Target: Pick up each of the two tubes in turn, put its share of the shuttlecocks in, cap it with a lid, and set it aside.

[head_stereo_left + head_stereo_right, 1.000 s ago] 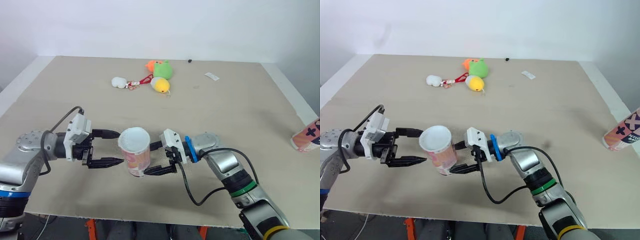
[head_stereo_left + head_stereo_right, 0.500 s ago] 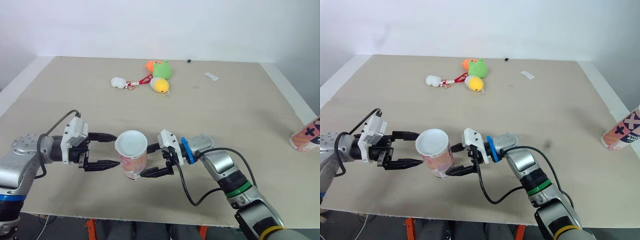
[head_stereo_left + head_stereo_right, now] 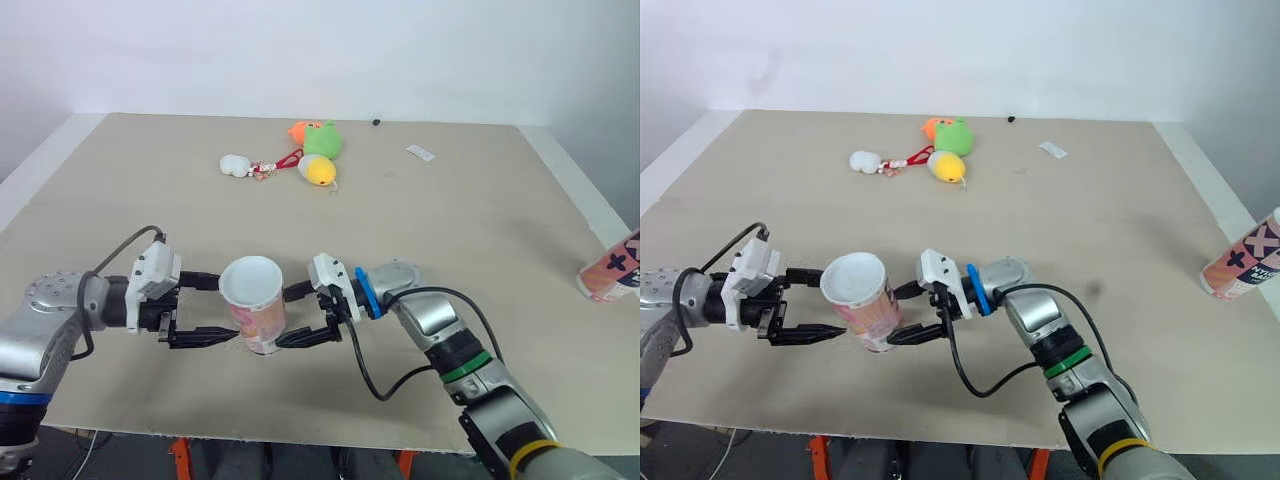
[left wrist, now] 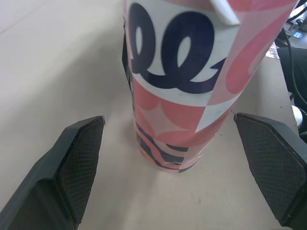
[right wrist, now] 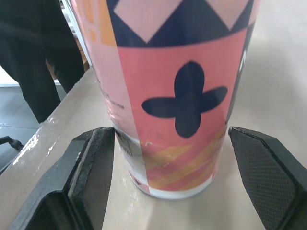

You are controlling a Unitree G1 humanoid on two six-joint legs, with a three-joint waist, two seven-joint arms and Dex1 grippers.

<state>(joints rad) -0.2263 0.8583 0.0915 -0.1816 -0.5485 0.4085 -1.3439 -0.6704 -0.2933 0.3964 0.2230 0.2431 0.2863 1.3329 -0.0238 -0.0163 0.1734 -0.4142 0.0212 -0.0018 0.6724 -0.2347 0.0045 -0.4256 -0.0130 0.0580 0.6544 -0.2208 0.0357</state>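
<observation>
Now farther left, the tube [image 3: 254,312] stands between the spread-open left tool [image 3: 224,309] and right tool [image 3: 284,319].

Head stereo pair: mounted high, facing forward and down, far enough back to take in the whole table [image 3: 450,220]; right eye shifted slightly sideways, same scene. Left wrist camera: low near the tabletop, very close to the tube [image 4: 192,81], facing it from the robot's left. Right wrist camera: equally close, from the opposite side. All four share the tube.
</observation>
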